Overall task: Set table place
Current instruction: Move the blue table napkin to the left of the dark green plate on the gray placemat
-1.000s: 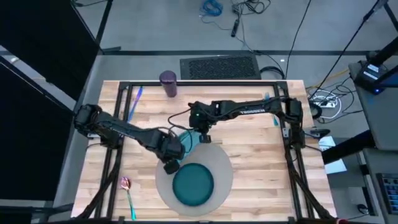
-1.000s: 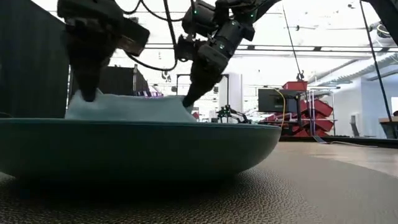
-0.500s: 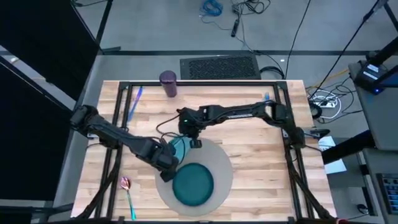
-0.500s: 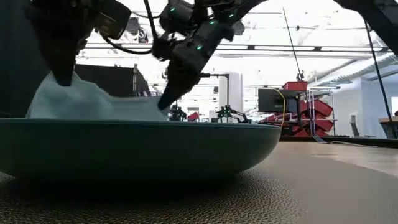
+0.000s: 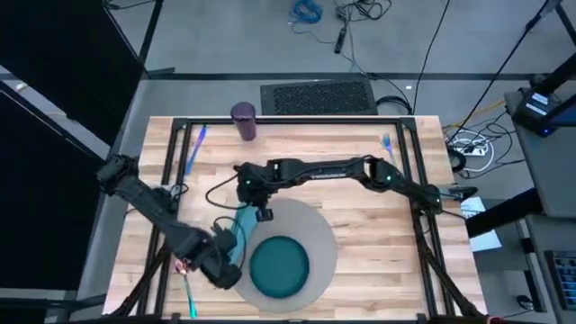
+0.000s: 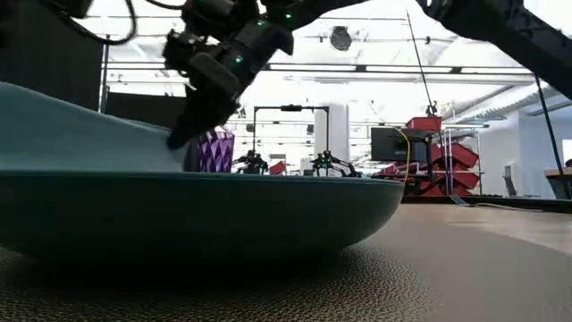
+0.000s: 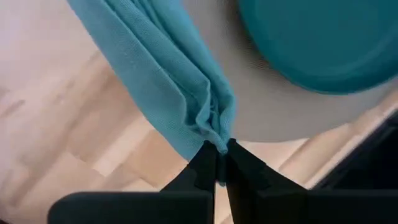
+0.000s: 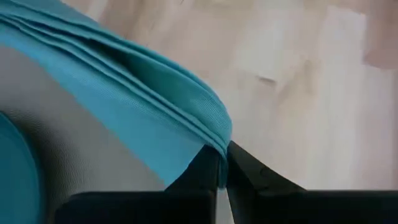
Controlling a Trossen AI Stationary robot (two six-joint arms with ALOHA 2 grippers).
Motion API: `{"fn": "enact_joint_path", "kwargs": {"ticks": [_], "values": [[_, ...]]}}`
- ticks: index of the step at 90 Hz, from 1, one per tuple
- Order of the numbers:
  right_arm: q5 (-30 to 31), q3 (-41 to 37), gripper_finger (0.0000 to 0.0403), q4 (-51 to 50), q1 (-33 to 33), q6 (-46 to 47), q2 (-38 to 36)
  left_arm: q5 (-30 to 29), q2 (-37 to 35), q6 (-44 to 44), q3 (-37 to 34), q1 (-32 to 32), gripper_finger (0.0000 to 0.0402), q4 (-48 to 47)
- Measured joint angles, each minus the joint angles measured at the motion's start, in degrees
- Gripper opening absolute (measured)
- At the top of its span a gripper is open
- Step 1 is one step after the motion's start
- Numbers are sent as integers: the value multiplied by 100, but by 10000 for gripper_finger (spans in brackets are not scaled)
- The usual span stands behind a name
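Observation:
A light blue napkin (image 5: 236, 236) stretches between my two grippers, along the left edge of the round grey mat (image 5: 317, 232). The teal plate (image 5: 279, 267) sits on the mat, to the napkin's right. My left gripper (image 5: 225, 263) is shut on the napkin's near end. My right gripper (image 5: 253, 210) is shut on its far end, with the arm reaching across the table. The purple cup (image 5: 243, 120) stands at the far edge. A blue utensil (image 5: 195, 148) lies far left, and the pink-bowled spoon (image 5: 184, 273) lies near left. My left gripper pinches a gathered corner of the napkin (image 7: 217, 138) between its two fingers; several folds fan out from the pinch. The cloth runs away from it toward the other gripper, over the wood and the mat's edge. My right gripper pinches the napkin's far end at a folded edge (image 8: 219, 142), several layers together, between its two fingers. The fingers (image 6: 181, 136) slant down onto it from above. The cloth runs off in long folds toward the left gripper.
A second blue utensil (image 5: 385, 141) lies at the far right of the table. The black frame rails (image 5: 169, 171) run along the left and right sides. Bare wood lies right of the mat.
Both grippers have carried the napkin toward the table's left and near edges, staying shut on it. The napkin has gone from the mat's far side behind the plate to the mat's left edge. The left gripper has moved farther toward the near edge than the right.

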Motion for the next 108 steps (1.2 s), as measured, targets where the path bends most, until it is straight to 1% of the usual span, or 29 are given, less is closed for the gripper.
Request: {"fn": "enact_joint_path", "kwargs": {"ticks": [18, 26, 36, 62, 68, 79, 94, 108], "values": [[-9, 35, 0, 286, 106, 47, 38, -286, 0, -280, 0, -177, 0, 657], [-13, 33, 0, 385, 146, 53, 38, -307, 0, -322, 0, -208, 0, 924], [-161, 33, 0, 452, 140, 66, 36, -324, 24, -385, 0, -257, 0, 1027], [-229, 33, 0, 674, 128, 61, 38, -360, 28, -464, 0, -276, 0, 943], [-363, 33, 0, 675, 111, 59, 36, -359, 28, -466, 0, -278, 0, 966], [-401, 33, 0, 573, 111, -4, 36, -360, 28, -464, 0, -276, 0, 971], [-466, 31, 0, 282, 115, -122, 36, -421, 28, -390, 0, -271, 0, 1309], [-484, 31, 0, 319, 124, -131, 34, -556, 28, -272, 0, -232, 0, 1564]]}}
